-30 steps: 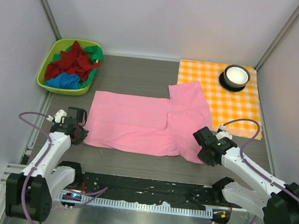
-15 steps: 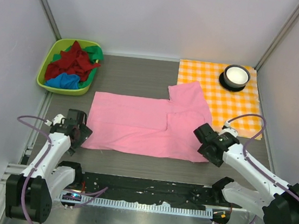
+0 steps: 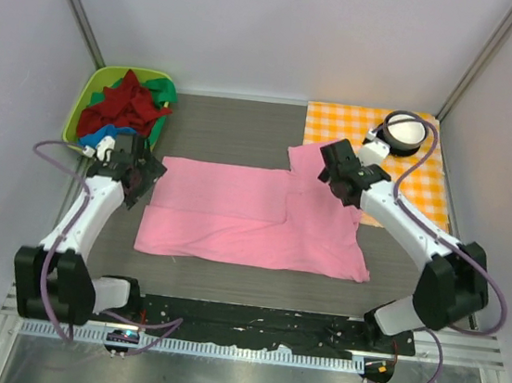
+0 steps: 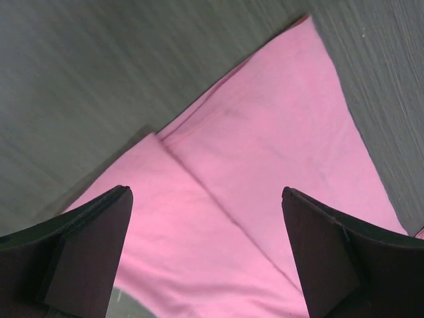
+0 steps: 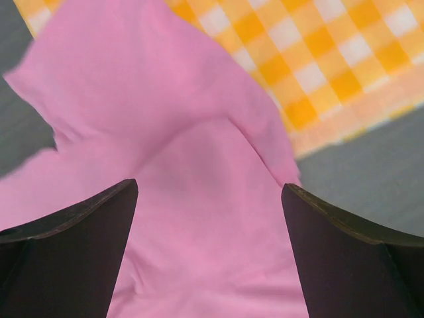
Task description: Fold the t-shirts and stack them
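The pink t-shirt [image 3: 252, 224] is laid flat mid-frame on the surface [image 3: 235, 133], long axis left to right. The left claw [image 3: 143, 178] is poised wide open and empty at its upper-left corner, the right claw [image 3: 339, 174] likewise over its upper-right sleeve.

green bin [image 3: 86, 96]: back left | checked cloth [image 3: 429, 187]: back right | bowl [image 3: 405, 130]: on cloth

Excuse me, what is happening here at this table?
Two robot arms are folding a pink t-shirt, which lies partly folded on the table. The left gripper and the right gripper are both open over its far side, holding nothing. One sleeve overlaps the orange-and-white checked cloth. The other t-shirts, red, green and blue, wait in the green bin.
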{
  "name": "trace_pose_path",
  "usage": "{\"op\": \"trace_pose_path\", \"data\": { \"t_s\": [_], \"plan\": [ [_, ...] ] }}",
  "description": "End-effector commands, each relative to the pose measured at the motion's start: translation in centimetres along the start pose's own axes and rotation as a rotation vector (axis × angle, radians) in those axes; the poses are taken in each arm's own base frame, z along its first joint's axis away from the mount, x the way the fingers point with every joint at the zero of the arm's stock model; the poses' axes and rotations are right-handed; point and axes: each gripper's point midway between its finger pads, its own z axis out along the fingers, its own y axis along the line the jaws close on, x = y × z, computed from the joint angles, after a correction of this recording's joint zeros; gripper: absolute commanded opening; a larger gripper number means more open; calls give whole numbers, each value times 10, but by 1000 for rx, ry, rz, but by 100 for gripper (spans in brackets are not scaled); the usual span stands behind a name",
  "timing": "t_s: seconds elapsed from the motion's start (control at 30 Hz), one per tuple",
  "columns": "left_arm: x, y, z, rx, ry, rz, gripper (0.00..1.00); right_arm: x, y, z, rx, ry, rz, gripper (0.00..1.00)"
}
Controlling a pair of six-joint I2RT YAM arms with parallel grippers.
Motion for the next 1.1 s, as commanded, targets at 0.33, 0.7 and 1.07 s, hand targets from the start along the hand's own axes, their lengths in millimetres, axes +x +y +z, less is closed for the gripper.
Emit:
{"op": "trace_pose_path", "data": {
  "t_s": [0.33,0.7,1.07],
  "plan": [
    [-22,-105,99,92,64,75,97,-143,120,92,-296,-183,-43,95],
    [-33,-132,141,33,79,47,51,-150,118,110,-283,-179,-51,95],
    [-32,-122,160,-79,90,177,50,-135,125,126,-289,-137,-56,95]
  ]
}}
